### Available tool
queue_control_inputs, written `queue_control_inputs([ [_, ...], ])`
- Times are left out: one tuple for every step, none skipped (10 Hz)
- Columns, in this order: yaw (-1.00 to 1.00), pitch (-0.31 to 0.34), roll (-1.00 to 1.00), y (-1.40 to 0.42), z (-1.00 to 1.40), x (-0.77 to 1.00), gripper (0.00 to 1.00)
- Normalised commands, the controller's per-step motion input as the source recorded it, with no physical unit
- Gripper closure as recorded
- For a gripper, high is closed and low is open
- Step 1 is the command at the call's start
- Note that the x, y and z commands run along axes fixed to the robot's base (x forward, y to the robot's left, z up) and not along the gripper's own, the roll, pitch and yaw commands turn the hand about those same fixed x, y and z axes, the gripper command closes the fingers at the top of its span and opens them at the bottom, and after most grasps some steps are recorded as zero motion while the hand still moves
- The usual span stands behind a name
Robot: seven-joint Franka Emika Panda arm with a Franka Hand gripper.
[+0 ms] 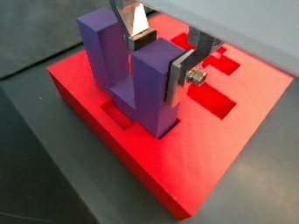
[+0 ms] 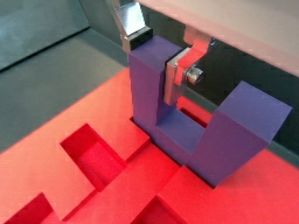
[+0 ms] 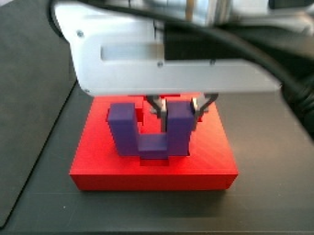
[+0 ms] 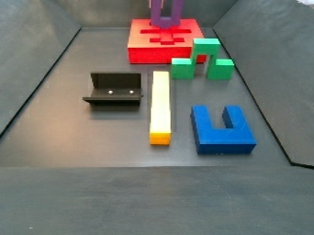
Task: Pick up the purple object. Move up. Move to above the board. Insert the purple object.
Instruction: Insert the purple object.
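Note:
The purple object (image 1: 146,96) is a U-shaped block standing upright on the red board (image 1: 216,162), its base down in a recess. My gripper (image 1: 162,57) is directly above the board, with its silver fingers shut on one prong near its top; the other prong stands free. Both wrist views show this grip, also on the purple object (image 2: 193,131) with my gripper (image 2: 158,57) over the board (image 2: 122,188). In a side view the block (image 3: 153,138) stands mid-board (image 3: 153,179) under my gripper (image 3: 174,106). In a side view the purple object (image 4: 166,11) stands on the board (image 4: 147,52) at the far end.
On the dark floor in front of the board lie a green stepped block (image 4: 207,48), a long yellow bar (image 4: 160,106), a blue U-shaped block (image 4: 222,128) and the fixture (image 4: 113,89). Sloping bin walls enclose the floor.

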Motion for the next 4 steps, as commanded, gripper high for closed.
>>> queue_control_inputs([
  [-0.05, -0.129, 0.02, 0.01, -0.86, 0.01, 1.0],
  [-0.05, -0.141, 0.01, 0.0, -0.79, 0.02, 1.0],
  [-0.02, 0.036, 0.0, 0.0, 0.0, 0.04, 1.0],
  [0.0, 0.0, 0.0, 0.0, 0.0, 0.0, 1.0],
])
